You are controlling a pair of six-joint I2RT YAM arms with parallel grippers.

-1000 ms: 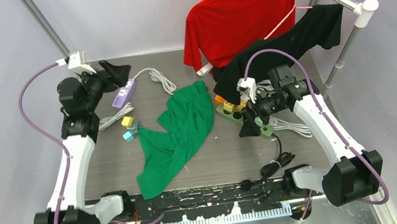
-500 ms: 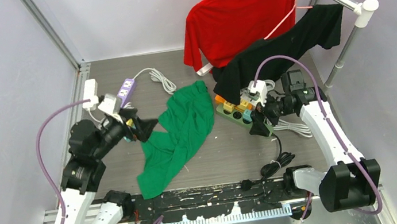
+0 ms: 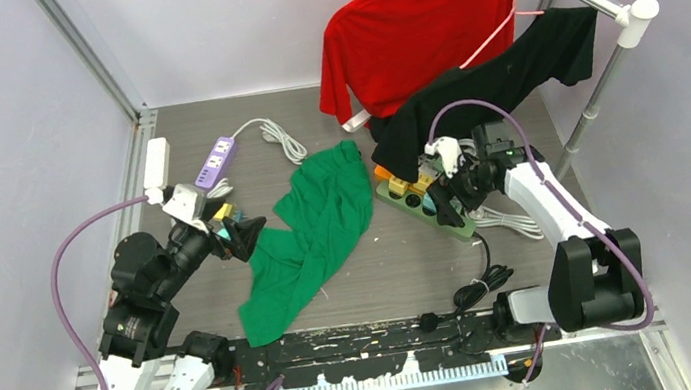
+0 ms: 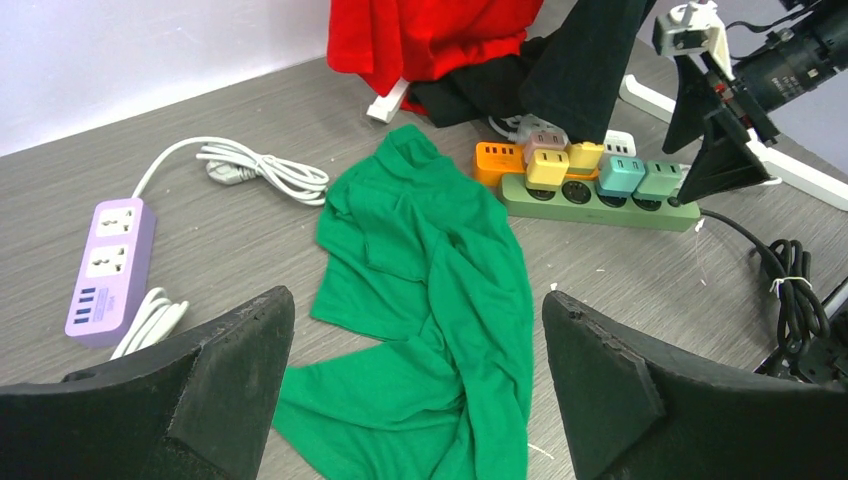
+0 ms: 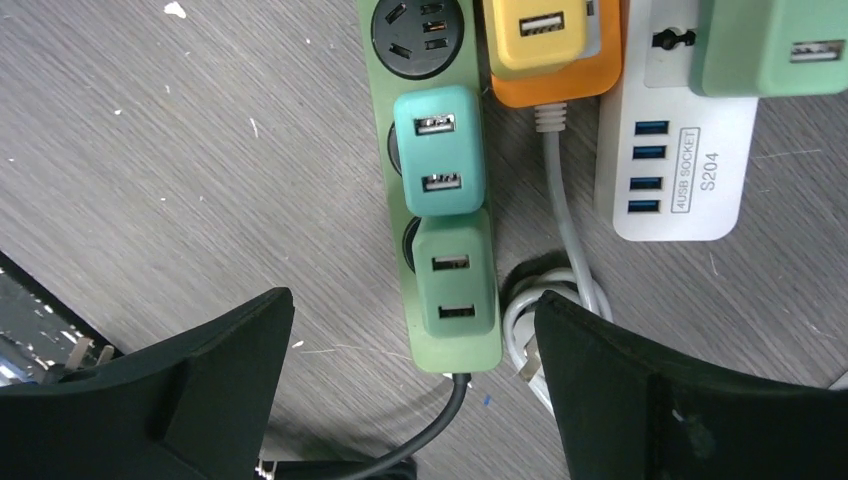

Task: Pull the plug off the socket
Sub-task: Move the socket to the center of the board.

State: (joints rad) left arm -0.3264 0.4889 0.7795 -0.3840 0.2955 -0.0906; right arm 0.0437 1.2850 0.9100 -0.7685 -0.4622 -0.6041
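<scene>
Left gripper (image 3: 248, 236) withdrawn from purple power strip (image 3: 216, 162) to edge of green shirt (image 3: 324, 213), jaws wide, empty. Right gripper (image 5: 412, 298) edged along green power strip (image 4: 600, 210), open above pale-green plug (image 5: 457, 285).

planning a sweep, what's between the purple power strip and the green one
A crumpled green shirt lies between the purple power strip and the green power strip; this is clearest in the left wrist view.

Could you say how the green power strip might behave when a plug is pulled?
The green plastic power strip looks rigid, unlikely to flex. Nothing visibly holds it down, so it may lift with the teal square adapter.
</scene>
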